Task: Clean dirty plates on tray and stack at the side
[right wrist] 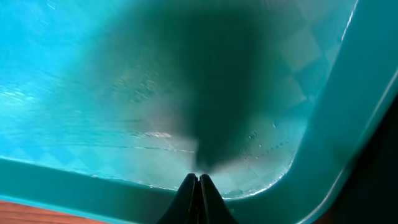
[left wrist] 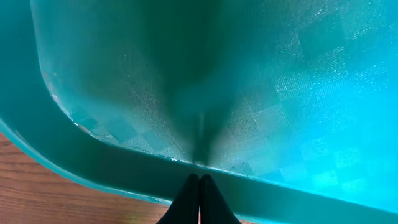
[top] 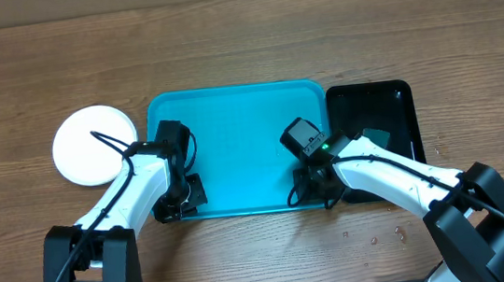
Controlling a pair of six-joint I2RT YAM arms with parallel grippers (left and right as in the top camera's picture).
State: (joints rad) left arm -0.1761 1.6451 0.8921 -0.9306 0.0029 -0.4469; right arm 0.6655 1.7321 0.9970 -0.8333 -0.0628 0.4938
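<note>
The turquoise tray point(top: 243, 142) lies in the middle of the table with nothing on it. A white plate point(top: 93, 145) sits on the wood to its left. No pale blue or yellow-green plate shows. My left gripper point(top: 180, 203) is shut, its tips at the tray's near-left rim point(left wrist: 199, 177). My right gripper point(top: 318, 188) is shut, its tips at the near-right rim point(right wrist: 197, 177). Both wrist views are filled by the tray's textured floor point(left wrist: 261, 87) point(right wrist: 93, 81). Neither gripper holds anything.
A glossy black tray point(top: 378, 137) lies against the turquoise tray's right side and shows as a dark edge in the right wrist view point(right wrist: 388, 186). A few small clear droplets point(top: 375, 237) lie on the wood near the front right.
</note>
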